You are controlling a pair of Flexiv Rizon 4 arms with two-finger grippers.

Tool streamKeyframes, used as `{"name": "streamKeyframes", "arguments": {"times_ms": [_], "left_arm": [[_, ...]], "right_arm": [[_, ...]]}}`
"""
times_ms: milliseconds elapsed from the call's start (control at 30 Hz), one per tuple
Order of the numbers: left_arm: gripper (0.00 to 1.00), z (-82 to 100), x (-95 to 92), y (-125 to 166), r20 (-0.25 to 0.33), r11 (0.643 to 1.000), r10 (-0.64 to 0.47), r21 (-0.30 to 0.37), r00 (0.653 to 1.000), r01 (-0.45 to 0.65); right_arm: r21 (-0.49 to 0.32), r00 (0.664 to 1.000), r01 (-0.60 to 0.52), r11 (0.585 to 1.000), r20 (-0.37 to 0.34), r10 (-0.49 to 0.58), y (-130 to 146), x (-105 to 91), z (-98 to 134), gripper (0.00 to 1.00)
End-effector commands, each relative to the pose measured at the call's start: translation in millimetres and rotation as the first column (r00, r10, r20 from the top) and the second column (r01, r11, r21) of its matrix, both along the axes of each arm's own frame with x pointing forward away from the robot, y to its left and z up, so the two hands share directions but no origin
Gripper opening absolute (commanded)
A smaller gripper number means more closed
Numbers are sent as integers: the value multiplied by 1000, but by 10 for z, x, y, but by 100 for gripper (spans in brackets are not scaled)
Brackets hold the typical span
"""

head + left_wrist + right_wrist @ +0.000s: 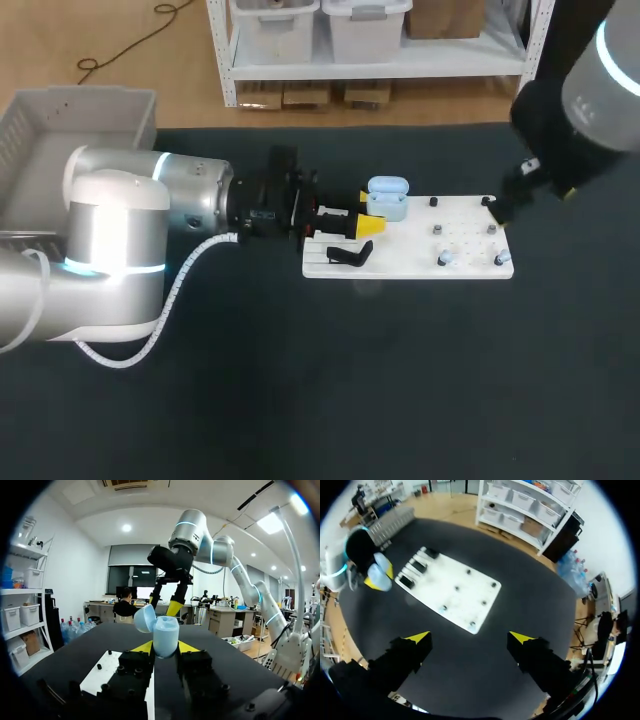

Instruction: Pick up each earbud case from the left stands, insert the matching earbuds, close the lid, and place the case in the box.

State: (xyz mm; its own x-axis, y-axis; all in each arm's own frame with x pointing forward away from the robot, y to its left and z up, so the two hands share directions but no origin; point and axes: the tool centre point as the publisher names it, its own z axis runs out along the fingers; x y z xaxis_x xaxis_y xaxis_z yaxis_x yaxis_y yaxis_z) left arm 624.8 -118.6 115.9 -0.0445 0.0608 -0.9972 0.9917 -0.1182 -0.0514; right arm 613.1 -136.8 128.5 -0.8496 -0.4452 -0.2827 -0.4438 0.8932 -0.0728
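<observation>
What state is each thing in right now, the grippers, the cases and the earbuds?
blue case: lid open.
left gripper: shut on blue case.
right gripper: open, holding nothing.
black stands: on the board; whether empty unclear.
earbuds: on the board, not inserted.
</observation>
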Motion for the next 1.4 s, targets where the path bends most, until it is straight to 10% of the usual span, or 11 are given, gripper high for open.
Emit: {"name": "streamKeyframes", "arguments": {"times_ms": [33,167,367,1400], "left_arm": [[0,-9,0,6,2,1000,0,-3,1000,0],[0,-9,0,6,2,1000,0,-3,1000,0],[0,-9,0,6,2,1000,0,-3,1000,0],[0,-9,0,6,2,1000,0,-3,1000,0]], "right_arm": [[-67,1000,24,997,-9,-25,21,53,-146,100],[-65,998,30,997,-47,-33,13,58,-293,95],[-47,993,37,998,-107,-42,38,85,-468,54],[-86,980,4,996,-196,-21,55,68,-1006,58]]}}
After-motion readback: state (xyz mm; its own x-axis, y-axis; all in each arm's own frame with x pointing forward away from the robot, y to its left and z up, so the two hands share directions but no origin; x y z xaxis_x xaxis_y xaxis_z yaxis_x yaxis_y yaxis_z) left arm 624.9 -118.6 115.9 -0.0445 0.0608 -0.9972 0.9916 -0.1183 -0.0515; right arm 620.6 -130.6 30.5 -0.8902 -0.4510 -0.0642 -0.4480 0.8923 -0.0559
